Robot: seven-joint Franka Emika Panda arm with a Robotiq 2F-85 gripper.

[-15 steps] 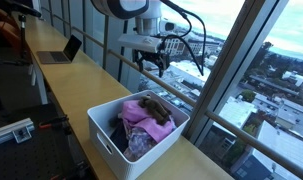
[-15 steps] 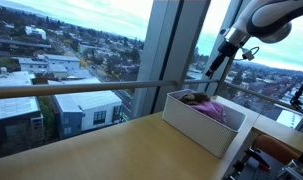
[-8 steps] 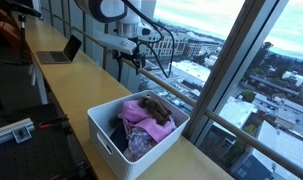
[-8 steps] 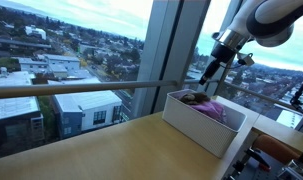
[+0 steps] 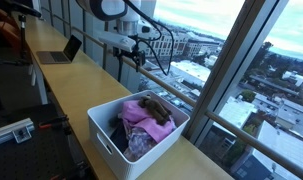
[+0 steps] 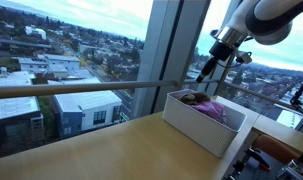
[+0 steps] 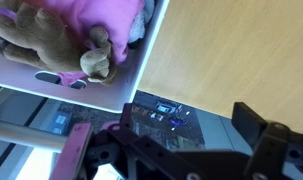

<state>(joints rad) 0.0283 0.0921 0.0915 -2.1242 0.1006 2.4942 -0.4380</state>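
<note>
My gripper (image 5: 142,57) (image 6: 205,73) hangs open in the air above the wooden counter (image 5: 81,85), between the white bin (image 5: 109,140) and the laptop (image 5: 61,50), close to the window. Nothing is between its fingers. In the wrist view the gripper (image 7: 166,128) frames the city outside the window, far below. The bin (image 7: 31,88) lies at the upper left. It holds a brown plush toy (image 5: 156,108) (image 7: 51,45) on pink cloth (image 5: 136,122) (image 7: 101,15). In an exterior view the bin (image 6: 196,128) stands below and to the right of the gripper.
A metal railing (image 6: 81,88) and tall window glass run along the counter's far edge. A grey device (image 5: 11,130) lies low beside the counter, and a black stand (image 5: 36,80) is near the laptop end.
The gripper has moved away from above the bin's window side, along the counter toward the laptop, mostly in the first half second. It stays open.
</note>
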